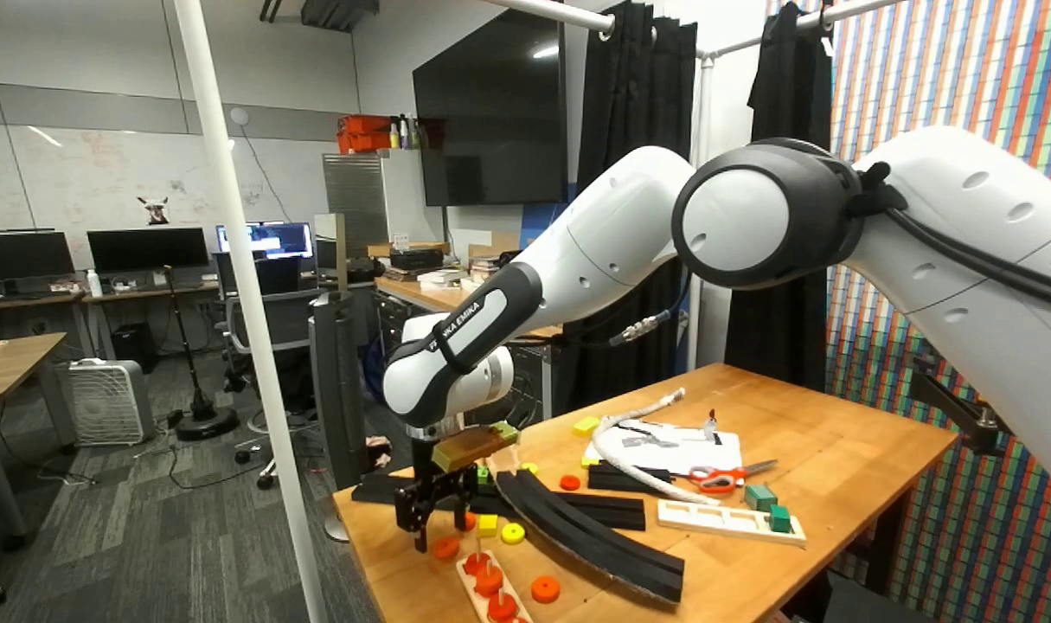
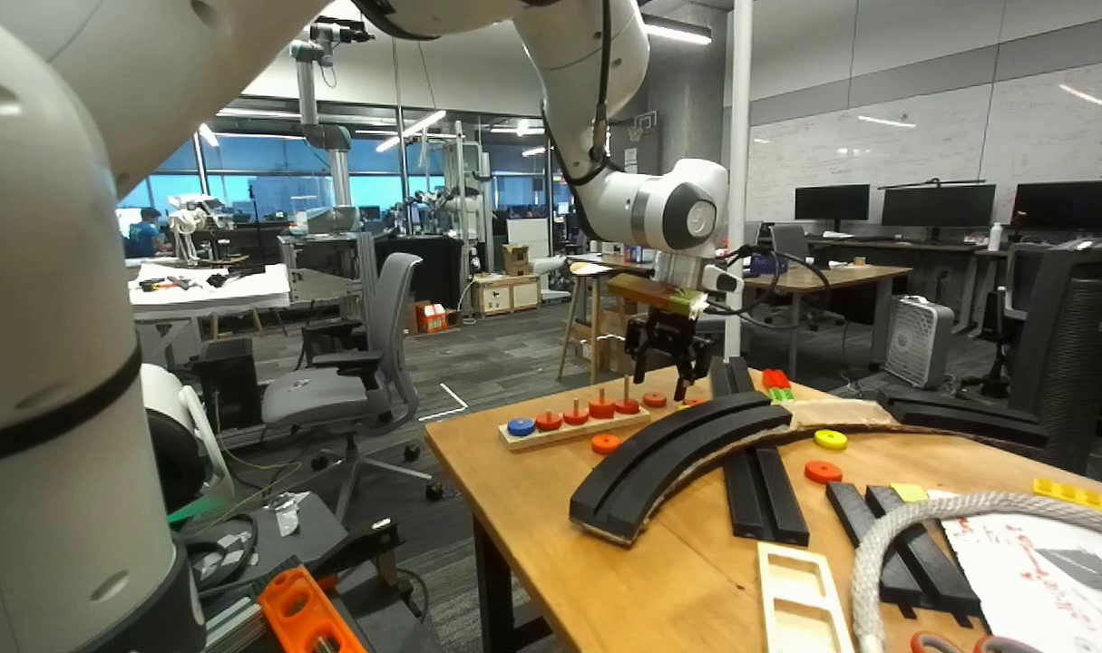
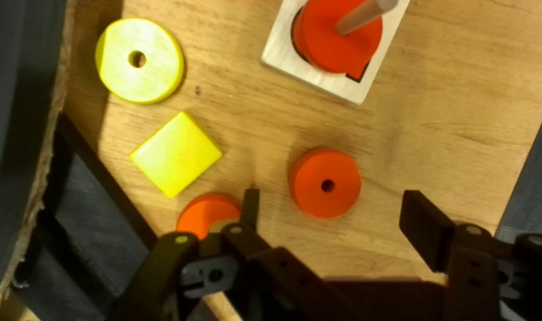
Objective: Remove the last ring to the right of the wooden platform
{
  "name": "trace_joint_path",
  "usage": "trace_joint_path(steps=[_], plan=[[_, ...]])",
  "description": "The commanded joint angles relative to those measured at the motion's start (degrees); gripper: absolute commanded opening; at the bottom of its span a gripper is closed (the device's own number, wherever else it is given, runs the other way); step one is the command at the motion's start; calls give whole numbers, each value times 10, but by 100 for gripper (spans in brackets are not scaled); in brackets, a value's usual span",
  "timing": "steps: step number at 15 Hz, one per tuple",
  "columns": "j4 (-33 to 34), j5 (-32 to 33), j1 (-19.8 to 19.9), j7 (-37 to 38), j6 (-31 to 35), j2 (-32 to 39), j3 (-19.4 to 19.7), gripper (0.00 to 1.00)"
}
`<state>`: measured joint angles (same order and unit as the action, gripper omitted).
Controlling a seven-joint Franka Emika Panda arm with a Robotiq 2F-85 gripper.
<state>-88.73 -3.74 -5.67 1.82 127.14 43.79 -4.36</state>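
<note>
The wooden platform (image 2: 537, 439) lies near the table edge, with pegs, several red rings and a blue ring (image 2: 521, 426) at one end. The red ring at the opposite end (image 2: 627, 407) sits around the tallest peg; it also shows in an exterior view (image 1: 477, 565) and at the top of the wrist view (image 3: 333, 40). My gripper (image 3: 332, 196) is open and empty above the table just past that end, as both exterior views (image 1: 441, 535) (image 2: 660, 388) show. A loose orange ring (image 3: 315, 196) lies flat on the table below, between the fingers in the wrist view.
A second orange ring (image 3: 204, 214) is partly hidden behind a finger. A yellow block (image 3: 176, 154) and yellow ring (image 3: 119, 67) lie nearby. Another orange ring (image 1: 544, 589) lies beside the platform. Black track pieces (image 2: 668, 462), rope (image 1: 616, 454) and scissors (image 1: 720, 478) occupy the table.
</note>
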Motion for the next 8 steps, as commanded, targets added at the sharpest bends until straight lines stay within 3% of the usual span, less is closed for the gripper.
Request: trace_joint_path(steps=[1,4,8], plan=[[31,9,-4,13,-51,-1,9,100],[23,39,-16,66,-72,-45,42,100],[52,49,10,114,-135,-98,82,100]])
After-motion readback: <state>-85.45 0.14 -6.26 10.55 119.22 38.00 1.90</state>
